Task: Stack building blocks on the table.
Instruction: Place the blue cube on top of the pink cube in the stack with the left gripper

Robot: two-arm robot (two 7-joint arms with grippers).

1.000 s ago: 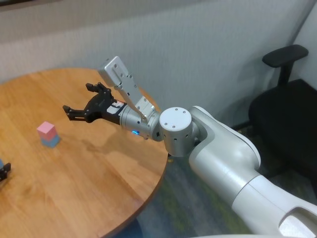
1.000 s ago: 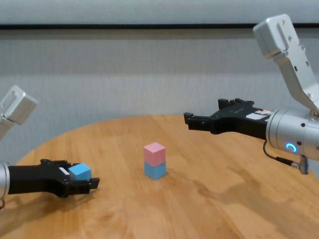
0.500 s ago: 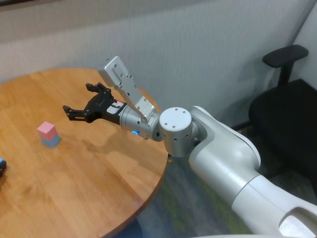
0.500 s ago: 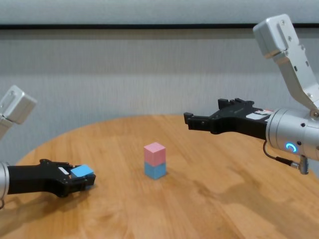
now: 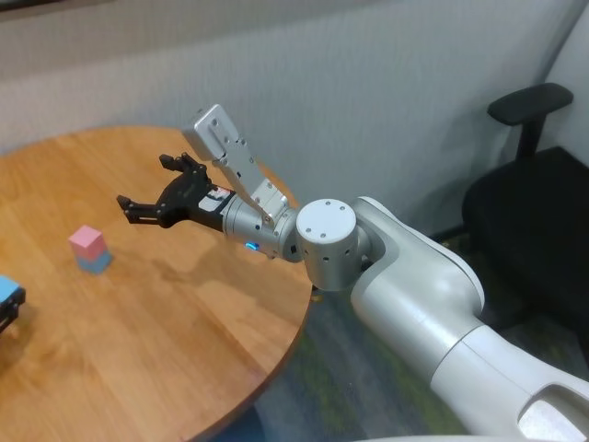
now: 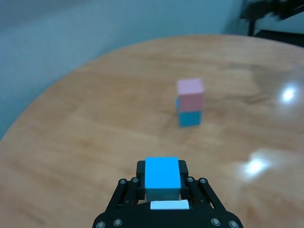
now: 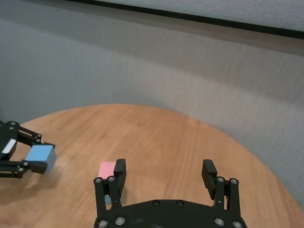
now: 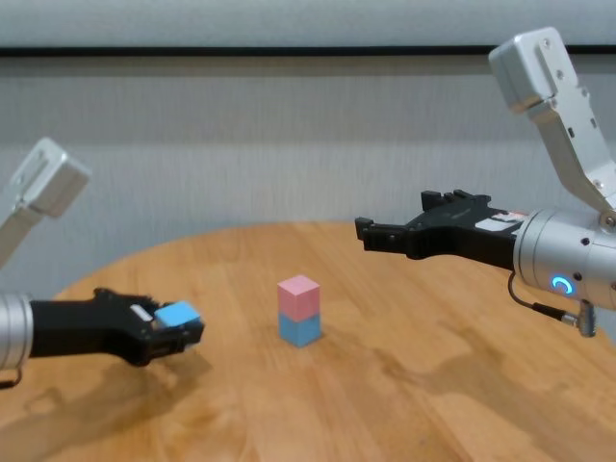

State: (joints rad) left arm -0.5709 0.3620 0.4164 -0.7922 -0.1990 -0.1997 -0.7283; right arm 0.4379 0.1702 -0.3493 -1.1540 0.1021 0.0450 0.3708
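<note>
Altogether two stacked blocks (image 8: 299,310), third block (image 8: 178,315) in left tool (image 8: 171,330)

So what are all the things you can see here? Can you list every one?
Pink block: one, pink, on top of a blue block near the middle of the table.
Stacked blue block: one, light blue, on the table under the pink block.
Held blue block: one, light blue, in the left tool, above the table, left of the stack.
Table: one, round, orange-brown wood.
Office chair: one, black, on the floor to the right, beyond the table.
Wall: grey, behind the table.
Left tool: black, shut on the held blue block.
Right tool: black, open, hanging above the table's right side.
</note>
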